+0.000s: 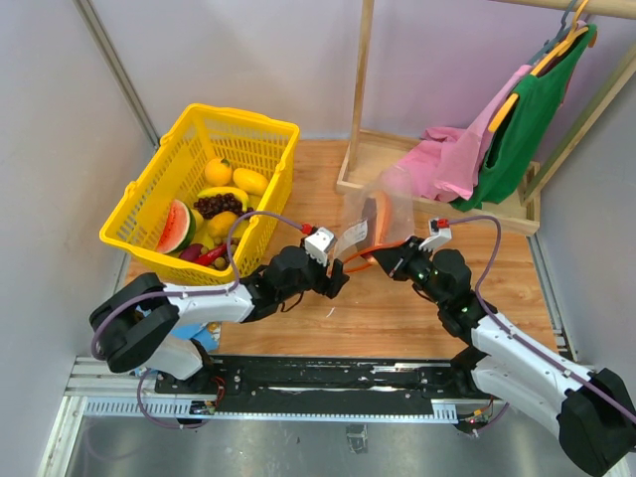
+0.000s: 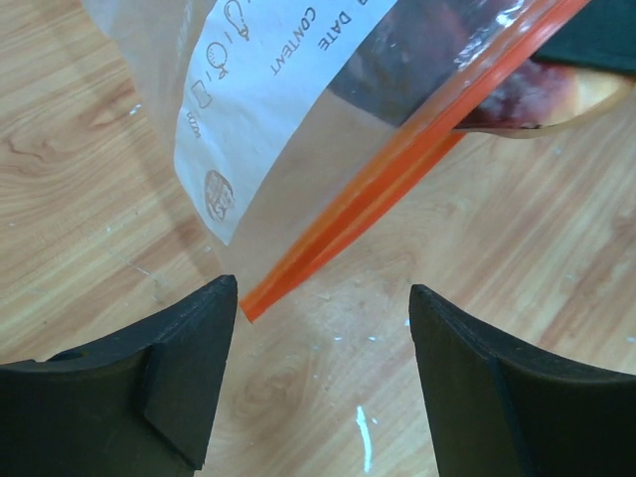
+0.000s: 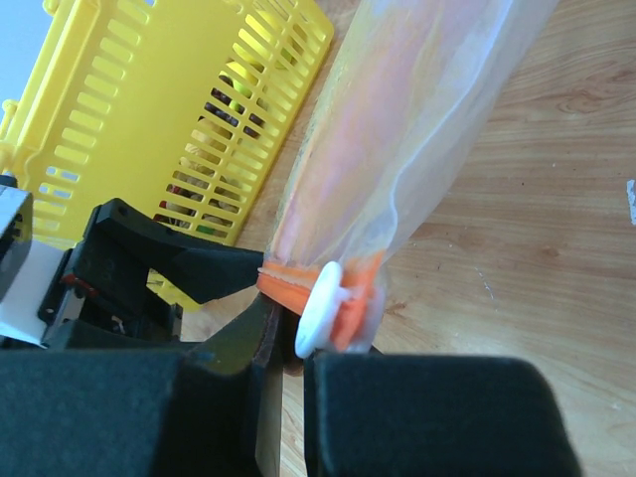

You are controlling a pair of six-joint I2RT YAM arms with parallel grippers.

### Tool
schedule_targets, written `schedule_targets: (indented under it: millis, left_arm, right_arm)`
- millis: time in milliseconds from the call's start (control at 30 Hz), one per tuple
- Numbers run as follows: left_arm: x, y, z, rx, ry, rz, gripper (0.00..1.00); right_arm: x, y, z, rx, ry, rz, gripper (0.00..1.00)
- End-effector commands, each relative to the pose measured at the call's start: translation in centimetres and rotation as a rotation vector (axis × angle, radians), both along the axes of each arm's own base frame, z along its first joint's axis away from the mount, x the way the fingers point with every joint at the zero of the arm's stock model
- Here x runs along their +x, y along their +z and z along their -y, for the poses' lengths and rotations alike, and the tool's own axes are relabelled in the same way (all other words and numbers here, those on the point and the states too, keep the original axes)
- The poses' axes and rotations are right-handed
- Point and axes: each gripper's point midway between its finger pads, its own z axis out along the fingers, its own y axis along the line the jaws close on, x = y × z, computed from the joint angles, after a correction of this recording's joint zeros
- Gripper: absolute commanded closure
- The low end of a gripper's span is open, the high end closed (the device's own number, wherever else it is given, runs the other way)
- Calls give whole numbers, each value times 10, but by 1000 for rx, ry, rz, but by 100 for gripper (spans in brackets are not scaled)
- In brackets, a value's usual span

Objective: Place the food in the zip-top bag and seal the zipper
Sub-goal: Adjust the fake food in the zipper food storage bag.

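The clear zip-top bag (image 1: 383, 204) hangs upright between my two grippers, above the wooden table. A reddish-orange piece of food (image 1: 378, 223) shows through its wall. My right gripper (image 3: 293, 348) is shut on the red zipper (image 3: 298, 286) right beside its white slider (image 3: 318, 308). My left gripper (image 2: 323, 293) stands open, and the zipper's free end (image 2: 260, 300) hangs just off its left finger (image 2: 194, 368), untouched. The bag's white label (image 2: 263, 99) faces the left wrist camera. More food lies in the yellow basket (image 1: 159, 184): a watermelon wedge (image 1: 176, 227), a banana (image 1: 225, 194) and round orange fruits (image 1: 218, 171).
A wooden rack with a tray base (image 1: 368, 174) stands at the back right, with pink cloth (image 1: 457, 154) and a green garment (image 1: 532, 109) hanging on it. Bare wooden tabletop (image 1: 397, 318) lies under the bag. The basket stands close to the left arm.
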Motion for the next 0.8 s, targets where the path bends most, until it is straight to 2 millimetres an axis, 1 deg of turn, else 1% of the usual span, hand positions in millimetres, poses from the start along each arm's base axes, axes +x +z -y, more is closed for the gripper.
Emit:
schedule_targets:
  millis: [0, 67, 233, 367, 433, 533, 633, 667, 767]
  left_arm:
    - [23, 13, 2, 12, 44, 165, 27]
    - [29, 16, 4, 8, 52, 206, 28]
    - [43, 9, 5, 28, 91, 267, 33]
    - [46, 3, 9, 28, 79, 295, 41]
    - [47, 1, 12, 26, 73, 310, 51]
    - [49, 1, 17, 29, 65, 321, 74]
    - [41, 7, 24, 22, 33, 315, 95]
    - [38, 11, 26, 16, 23, 308, 99]
    - [25, 18, 33, 17, 4, 257, 100]
  right_arm:
    - [8, 14, 6, 42, -41, 51, 99]
    - [8, 13, 6, 44, -38, 47, 99]
    - [8, 14, 6, 62, -39, 46, 99]
    - [8, 18, 9, 63, -47, 53, 99]
    - [7, 19, 10, 59, -49, 57, 99]
    - [7, 19, 13, 47, -61, 57, 99]
    - [7, 19, 18, 37, -83, 65, 99]
    - [7, 20, 20, 31, -92, 70, 99]
    - [8, 21, 26, -3, -108, 77, 99]
